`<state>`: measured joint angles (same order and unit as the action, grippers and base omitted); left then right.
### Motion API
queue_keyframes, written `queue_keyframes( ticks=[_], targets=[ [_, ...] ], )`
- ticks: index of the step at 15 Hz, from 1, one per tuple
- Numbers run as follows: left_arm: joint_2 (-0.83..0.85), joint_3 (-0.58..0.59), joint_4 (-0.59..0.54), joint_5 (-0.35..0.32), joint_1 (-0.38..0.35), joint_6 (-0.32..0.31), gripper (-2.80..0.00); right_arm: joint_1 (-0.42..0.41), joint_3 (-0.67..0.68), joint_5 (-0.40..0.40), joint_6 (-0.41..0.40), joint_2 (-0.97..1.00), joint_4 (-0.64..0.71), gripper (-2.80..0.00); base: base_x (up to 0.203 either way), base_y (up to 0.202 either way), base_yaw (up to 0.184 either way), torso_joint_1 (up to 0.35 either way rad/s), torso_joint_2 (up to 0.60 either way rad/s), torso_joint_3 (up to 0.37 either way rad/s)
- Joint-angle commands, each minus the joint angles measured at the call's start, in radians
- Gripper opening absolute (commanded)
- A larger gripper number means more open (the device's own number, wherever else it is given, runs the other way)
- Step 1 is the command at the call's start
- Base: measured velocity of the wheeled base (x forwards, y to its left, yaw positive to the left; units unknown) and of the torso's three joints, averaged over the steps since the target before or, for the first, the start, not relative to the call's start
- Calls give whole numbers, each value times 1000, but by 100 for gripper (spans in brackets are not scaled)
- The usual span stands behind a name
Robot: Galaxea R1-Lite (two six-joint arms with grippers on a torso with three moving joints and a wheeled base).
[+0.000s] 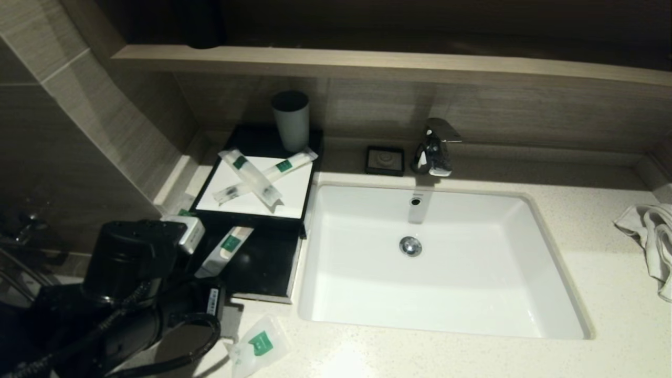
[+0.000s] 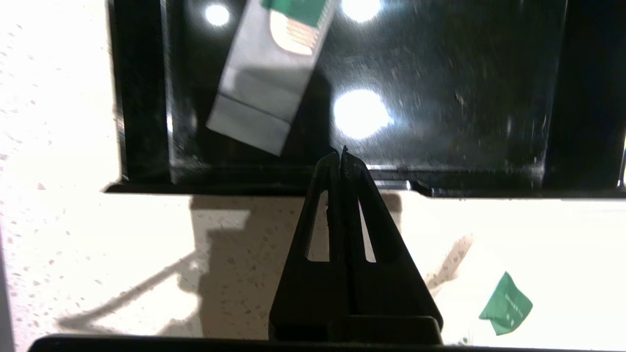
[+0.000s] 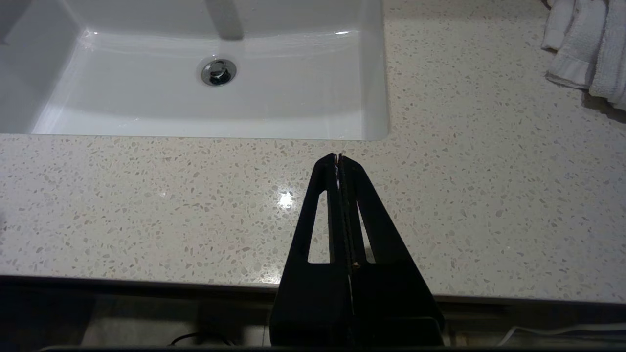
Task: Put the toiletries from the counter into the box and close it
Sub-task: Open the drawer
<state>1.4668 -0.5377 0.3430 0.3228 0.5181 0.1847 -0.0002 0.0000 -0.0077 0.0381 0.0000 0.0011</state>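
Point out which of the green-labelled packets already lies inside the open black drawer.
The short translucent white packet with a green label, lying alone in the pulled-out drawer. The two long slim packets cross on the white top panel; another pouch lies on the speckled counter.

In the head view the bulky black left arm (image 1: 126, 294) hides its own end effector and part of the open black drawer (image 1: 262, 268). A short translucent pouch with a green label (image 1: 189, 231) shows only partly behind it. The crumpled white cloth towel (image 1: 651, 241) is cut by the right edge. Label print is too small to read.
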Motion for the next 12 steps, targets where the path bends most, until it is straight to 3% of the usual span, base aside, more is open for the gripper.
queue_keyframes(
  ticks=[1, 8, 12],
  targets=[
    [-7, -22, -12, 1, 0, 1, -280, 0, 0, 0, 0, 0, 0, -280, 0, 0, 0, 0, 0, 0],
    [70, -149, -86, 1, -3, 1, -280, -1, 0, 0, 0, 0, -1, -280, 0, 0, 0, 0, 0, 0],
    [99, -163, -94, 1, -1, 1, -280, -1, 0, 0, 0, 0, 0, -280, 0, 0, 0, 0, 0, 0]
  ],
)
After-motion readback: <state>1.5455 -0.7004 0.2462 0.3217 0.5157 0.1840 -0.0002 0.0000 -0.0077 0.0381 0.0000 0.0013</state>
